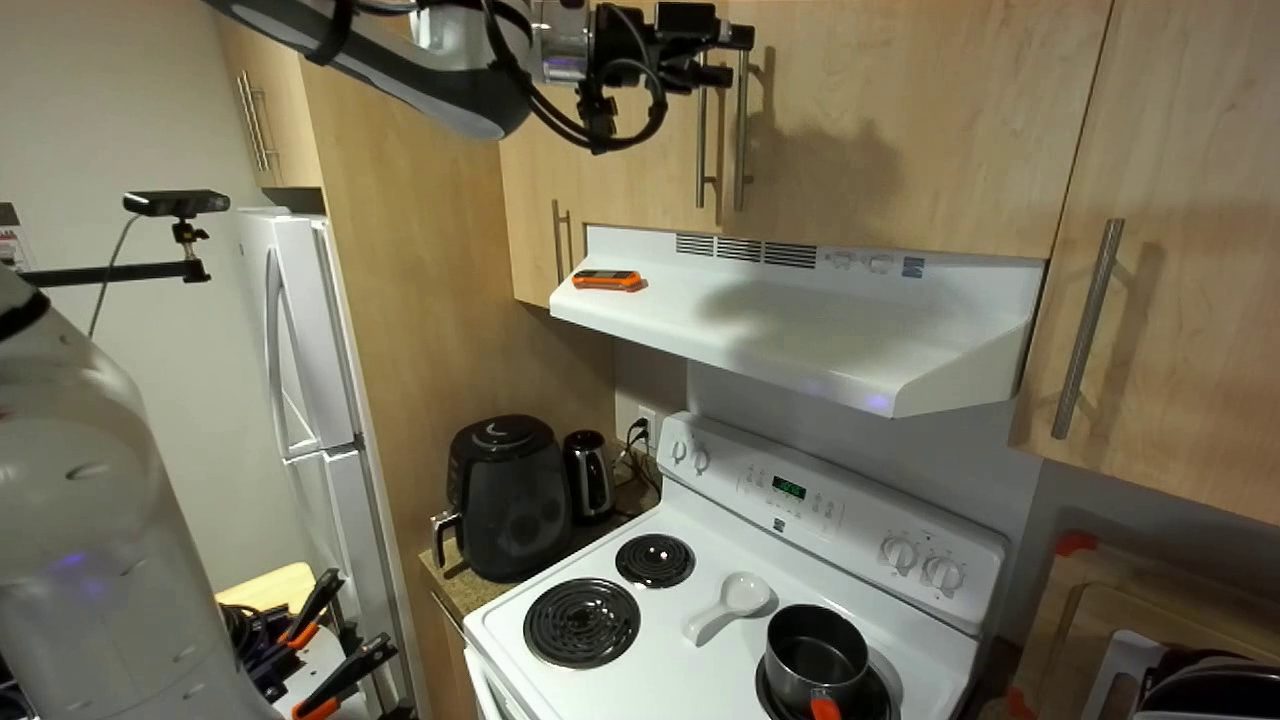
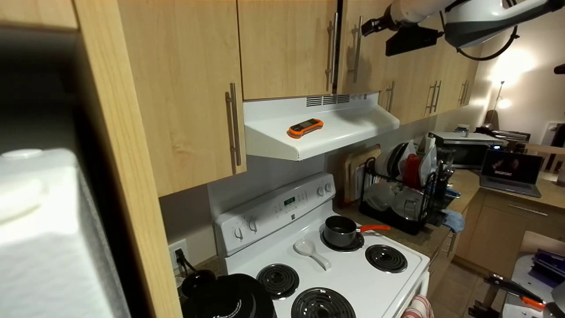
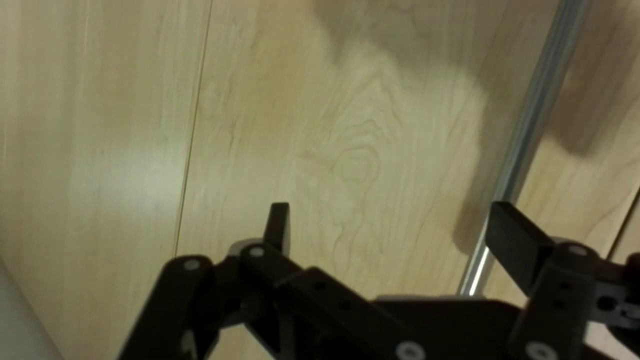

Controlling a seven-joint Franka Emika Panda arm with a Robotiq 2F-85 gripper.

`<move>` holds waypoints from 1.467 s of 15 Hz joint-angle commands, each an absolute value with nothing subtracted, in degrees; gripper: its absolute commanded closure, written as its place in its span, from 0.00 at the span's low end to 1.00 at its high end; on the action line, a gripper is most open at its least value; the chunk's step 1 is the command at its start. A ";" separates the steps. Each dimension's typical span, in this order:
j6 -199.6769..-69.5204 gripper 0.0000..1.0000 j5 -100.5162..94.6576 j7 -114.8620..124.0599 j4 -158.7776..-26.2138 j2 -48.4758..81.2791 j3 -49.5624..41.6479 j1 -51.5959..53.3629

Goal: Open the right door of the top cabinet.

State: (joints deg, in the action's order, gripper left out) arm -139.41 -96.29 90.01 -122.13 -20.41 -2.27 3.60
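Right door (image 1: 930,110): 1 | bar handle (image 1: 740,150): 1 | gripper (image 3: 390,212): 1 | parted fingers (image 3: 517,245): 2

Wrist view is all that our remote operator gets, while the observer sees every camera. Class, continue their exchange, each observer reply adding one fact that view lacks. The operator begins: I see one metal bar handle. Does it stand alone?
Observer: No. In both exterior views, the top cabinet has a left bar handle and a right bar handle side by side.
Operator: How high up them am I?
Observer: In an exterior view, the gripper shows in front of their upper part.
Operator: What lies below the right door?
Observer: A white range hood, directly beneath.
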 commanded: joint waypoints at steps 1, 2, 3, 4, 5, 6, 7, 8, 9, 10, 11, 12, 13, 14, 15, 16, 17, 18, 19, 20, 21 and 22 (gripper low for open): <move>-139.78 0.00 -94.30 85.40 -125.12 -25.26 -3.08 2.60; -139.15 0.00 -94.88 84.85 -125.49 -26.02 -3.04 2.40; -138.58 0.00 -95.88 84.90 -125.93 -26.64 -2.85 2.13; -139.37 0.00 -95.30 84.30 -126.46 -26.98 -3.11 2.36; -140.36 0.00 -94.71 84.15 -126.82 -27.14 -3.44 2.65; -140.82 0.00 -94.33 84.36 -127.18 -26.85 -3.43 2.97; -141.28 0.00 -94.11 84.77 -127.71 -26.60 -3.41 3.27; -141.49 0.00 -93.79 85.00 -128.27 -25.95 -3.24 3.62; -141.89 0.00 -93.25 85.61 -128.86 -25.24 -3.13 4.12; -142.43 0.00 -93.08 86.36 -129.14 -24.53 -3.01 4.46; -142.99 0.00 -93.43 87.18 -129.21 -23.62 -2.82 4.80; -143.67 0.00 -94.04 88.04 -129.00 -22.65 -2.69 5.03; -144.35 0.00 -95.07 89.14 -128.41 -21.50 -2.55 5.13; -144.91 0.00 -95.71 89.95 -127.75 -20.43 -2.44 5.14; -144.87 0.00 -96.95 91.12 -126.90 -19.24 -2.20 4.98; -144.85 0.00 -97.82 92.06 -126.22 -18.23 -2.08 4.84; -144.39 0.00 -98.82 92.98 -125.30 -17.06 -1.95 4.61; -143.95 0.00 -99.80 93.87 -124.45 -15.91 -1.94 4.47; -143.71 0.00 -100.66 94.68 -123.67 -14.88 -1.99 4.39; -143.43 0.00 -101.26 95.39 -122.87 -13.78 -2.00 4.27; -142.95 0.00 -102.18 96.23 -121.99 -12.65 -1.95 4.18; -142.64 0.00 -102.67 96.81 -121.26 -11.62 -1.92 4.07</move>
State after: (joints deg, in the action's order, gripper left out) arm -143.26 -99.78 93.70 -124.30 -15.30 -2.38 5.09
